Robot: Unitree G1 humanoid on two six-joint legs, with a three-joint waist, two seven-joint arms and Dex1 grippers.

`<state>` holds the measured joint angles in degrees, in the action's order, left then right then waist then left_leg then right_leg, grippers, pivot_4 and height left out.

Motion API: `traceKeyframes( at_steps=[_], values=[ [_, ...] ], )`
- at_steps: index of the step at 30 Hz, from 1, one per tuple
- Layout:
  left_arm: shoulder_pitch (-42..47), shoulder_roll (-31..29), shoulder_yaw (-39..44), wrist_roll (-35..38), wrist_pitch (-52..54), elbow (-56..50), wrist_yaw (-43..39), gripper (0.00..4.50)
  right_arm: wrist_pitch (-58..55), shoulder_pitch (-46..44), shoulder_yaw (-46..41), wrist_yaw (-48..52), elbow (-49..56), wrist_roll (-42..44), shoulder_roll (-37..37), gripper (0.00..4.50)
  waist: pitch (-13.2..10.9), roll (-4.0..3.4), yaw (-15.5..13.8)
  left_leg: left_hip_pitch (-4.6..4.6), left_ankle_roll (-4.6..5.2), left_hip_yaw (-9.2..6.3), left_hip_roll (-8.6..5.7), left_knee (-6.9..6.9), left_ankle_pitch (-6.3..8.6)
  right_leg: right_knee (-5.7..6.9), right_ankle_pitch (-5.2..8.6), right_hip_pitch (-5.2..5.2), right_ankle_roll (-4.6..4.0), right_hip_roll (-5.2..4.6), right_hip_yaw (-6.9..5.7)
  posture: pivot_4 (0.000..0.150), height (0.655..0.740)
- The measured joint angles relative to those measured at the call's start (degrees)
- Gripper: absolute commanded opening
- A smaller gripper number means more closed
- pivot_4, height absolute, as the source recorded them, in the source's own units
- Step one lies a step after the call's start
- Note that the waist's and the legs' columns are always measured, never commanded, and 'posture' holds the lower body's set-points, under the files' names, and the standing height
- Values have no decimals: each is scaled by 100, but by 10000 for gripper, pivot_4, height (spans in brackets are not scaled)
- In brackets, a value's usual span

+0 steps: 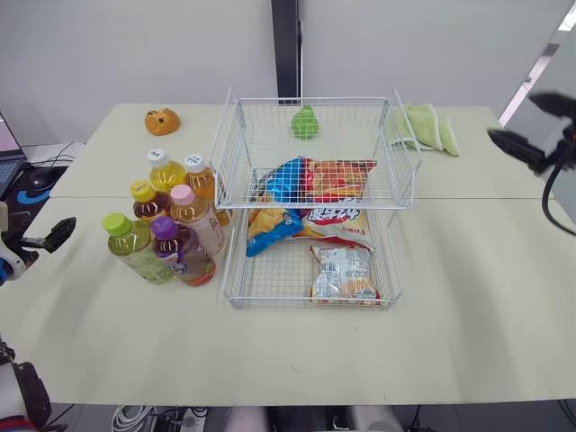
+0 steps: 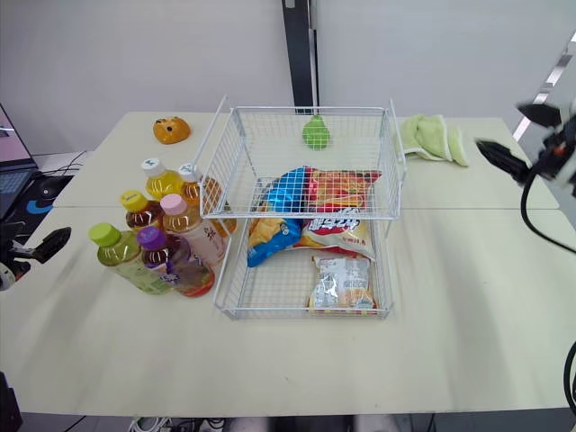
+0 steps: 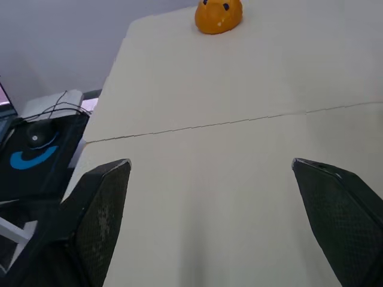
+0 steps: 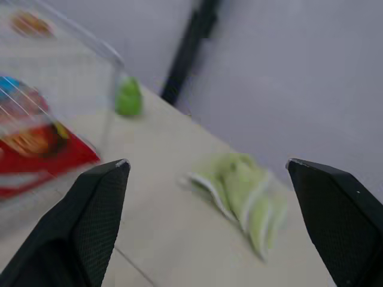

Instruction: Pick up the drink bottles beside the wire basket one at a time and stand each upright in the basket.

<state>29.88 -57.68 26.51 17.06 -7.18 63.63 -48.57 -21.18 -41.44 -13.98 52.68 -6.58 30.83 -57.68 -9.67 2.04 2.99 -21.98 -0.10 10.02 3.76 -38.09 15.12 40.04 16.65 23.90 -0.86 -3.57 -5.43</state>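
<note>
Wire basket [image 1: 274,270] — snack bags [image 1: 317,191] inside; bottles [image 1: 184,216] beside.

Yellow-capped bottle [image 1: 146,207] (middle row) is partly hidden behind purple-capped bottle [image 1: 183,255].

Pale cream matte table [image 1: 450,297], built from two slabs butted together; a thin seam [image 3: 239,121] runs side to side across the top. Behind it is a plain light grey wall [image 1: 135,45], evenly lit. A black vertical post [image 1: 285,45] rises at the far edge. Off the robot's left sit a black computer mouse [image 3: 35,137] on a black mat with blue swoosh [image 3: 30,160], and an open laptop's edge [image 2: 11,148]. A tangle of pale cables [image 1: 135,418] hangs below the near edge. A slanted silver strip [image 1: 540,67] shows at the upper right.
</note>
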Motion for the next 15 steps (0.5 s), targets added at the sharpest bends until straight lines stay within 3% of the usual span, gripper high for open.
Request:
traceKeyframes(
  at_steps=[4, 8, 15],
  values=[
    [-159, 259, 45, 97, 80, -109, -9, 44845, -1577, -195, 97, -136, 1908, 1392, 71, 45000, 19, 37, -94, -8, 2, -16, -2, -8, 1, -8, -1, -9, -1, -2, -14, 1500, 7400],
    [-234, 341, 48, 102, 92, -169, -7, 44845, -2464, -443, 326, -361, 2844, 2463, 411, 45000, 27, 58, -153, -18, 5, -32, -5, -23, 3, -7, -1, -15, -2, -9, -33, 1500, 7400],
    [-494, 397, 197, 412, 303, -991, -211, 44845, -2513, -739, 800, 58, 2986, 2604, 794, 45000, 43, 83, -131, -22, 6, -38, -5, -22, 3, -7, -1, -16, -2, -9, -42, 1500, 7400]
  ],
)
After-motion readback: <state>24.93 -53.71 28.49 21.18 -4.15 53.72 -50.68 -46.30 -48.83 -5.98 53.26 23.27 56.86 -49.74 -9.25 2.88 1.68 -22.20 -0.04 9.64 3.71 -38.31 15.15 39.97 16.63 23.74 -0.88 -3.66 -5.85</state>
